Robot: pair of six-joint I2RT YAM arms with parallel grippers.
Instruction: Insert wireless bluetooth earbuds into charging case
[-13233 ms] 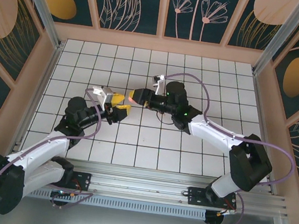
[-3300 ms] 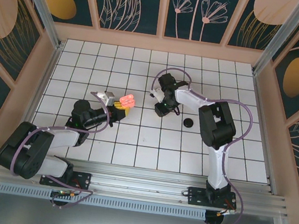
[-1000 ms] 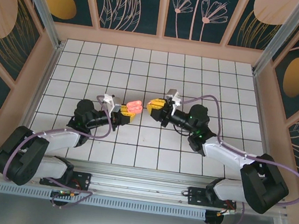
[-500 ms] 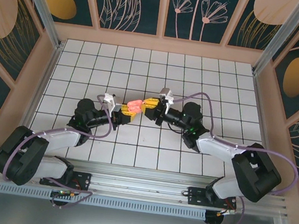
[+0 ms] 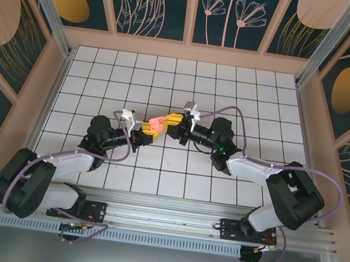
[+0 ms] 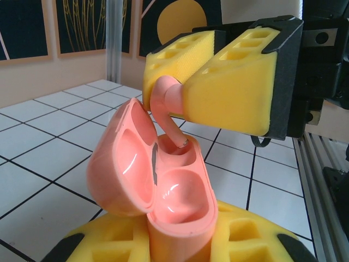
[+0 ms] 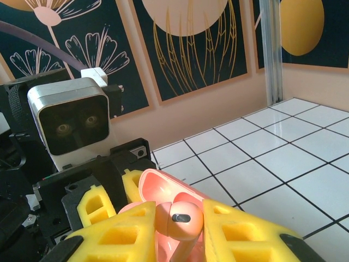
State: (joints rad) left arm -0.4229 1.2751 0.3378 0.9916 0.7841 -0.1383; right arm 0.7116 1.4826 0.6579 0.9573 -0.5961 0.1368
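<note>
Case (image 6: 158, 185) is open and upright, clamped at its base by the left gripper (image 6: 174, 246) above the middle of the table (image 5: 232, 100). The left gripper's yellow pads (image 6: 248, 240) hide the lower part of the case. The lid leans to the left in the left wrist view.

The right gripper (image 6: 182, 90) is closed on a pink earbud (image 6: 163, 101), and the bud head shows between its pads. The stem tip sits at the case socket; whether it is touching cannot be determined. In the top view, case (image 5: 156, 123) and earbud merge into one pink patch.

The left wrist camera (image 7: 68, 128) faces the right gripper (image 7: 180, 236) from close behind the case (image 7: 163, 185) and earbud (image 7: 182, 218).

Both arms reach inward well above the table, with the left gripper (image 5: 147, 130) and the right gripper (image 5: 171, 122) tip to tip.
</note>
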